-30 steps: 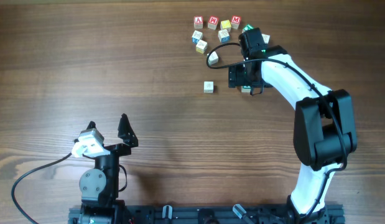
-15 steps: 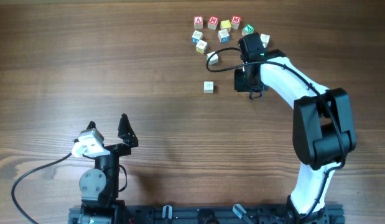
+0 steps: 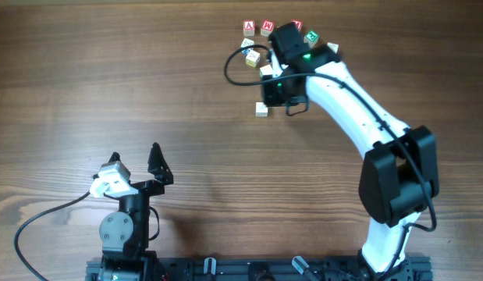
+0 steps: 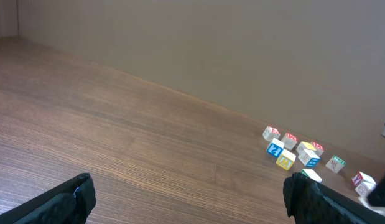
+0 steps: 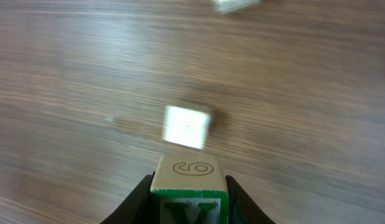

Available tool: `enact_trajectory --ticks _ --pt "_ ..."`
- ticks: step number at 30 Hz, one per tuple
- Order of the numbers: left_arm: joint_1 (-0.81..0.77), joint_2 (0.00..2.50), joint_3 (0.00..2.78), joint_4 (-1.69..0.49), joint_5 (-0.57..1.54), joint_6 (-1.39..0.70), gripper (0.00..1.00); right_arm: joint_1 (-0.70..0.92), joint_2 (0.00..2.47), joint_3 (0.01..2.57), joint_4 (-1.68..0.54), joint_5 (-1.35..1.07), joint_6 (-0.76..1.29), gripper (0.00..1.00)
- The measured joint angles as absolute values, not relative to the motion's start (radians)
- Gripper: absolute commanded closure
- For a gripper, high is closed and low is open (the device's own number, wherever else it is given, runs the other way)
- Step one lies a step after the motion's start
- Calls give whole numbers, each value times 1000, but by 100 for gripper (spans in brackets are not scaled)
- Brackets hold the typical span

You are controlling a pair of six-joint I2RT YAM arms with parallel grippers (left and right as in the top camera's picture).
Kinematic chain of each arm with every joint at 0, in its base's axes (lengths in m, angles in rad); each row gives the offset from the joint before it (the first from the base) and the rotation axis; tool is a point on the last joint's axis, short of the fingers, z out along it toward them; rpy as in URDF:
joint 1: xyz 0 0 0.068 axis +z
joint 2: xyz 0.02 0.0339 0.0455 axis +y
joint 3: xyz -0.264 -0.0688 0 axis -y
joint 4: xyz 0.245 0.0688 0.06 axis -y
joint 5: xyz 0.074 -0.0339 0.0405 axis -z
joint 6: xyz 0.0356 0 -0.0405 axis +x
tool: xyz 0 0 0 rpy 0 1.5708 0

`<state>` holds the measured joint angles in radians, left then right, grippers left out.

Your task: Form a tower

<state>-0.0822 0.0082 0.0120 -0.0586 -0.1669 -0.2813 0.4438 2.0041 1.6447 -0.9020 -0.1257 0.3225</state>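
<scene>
One wide wooden counter [image 3: 108, 78] carries everything. The right arm [image 3: 358, 101] reaches across it toward the far side. The left gripper [image 3: 135, 156] is parked near the front edge, well apart from the work, with its jaws spread wide and nothing between them.

The right gripper [image 5: 191, 196] is clamped narrowly on a green-lettered cube [image 5: 191, 174], gripping two opposite side faces. The loose letter cubes [image 3: 252, 57] lie in a cluster just beyond it.

No tower stands yet. Its only start is a single pale base cube [image 3: 261, 109] sitting alone on the bare wood, just ahead of and below the held cube in the right wrist view, where it is blurred.

Judging by the look, these cubes are light, rigid wood with smooth faces. They should not crush, but they would slide or topple at a small nudge. A square pinch on flat opposite sides, low enough to leave the top free, looks the safest hold, and the release should be gentle and straight down.
</scene>
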Motion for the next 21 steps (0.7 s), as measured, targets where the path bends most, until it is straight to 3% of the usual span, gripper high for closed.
enact_trajectory --ticks 21 --pt "-82 8 12 -59 -167 -281 0 499 2126 1645 -800 -34 430 78"
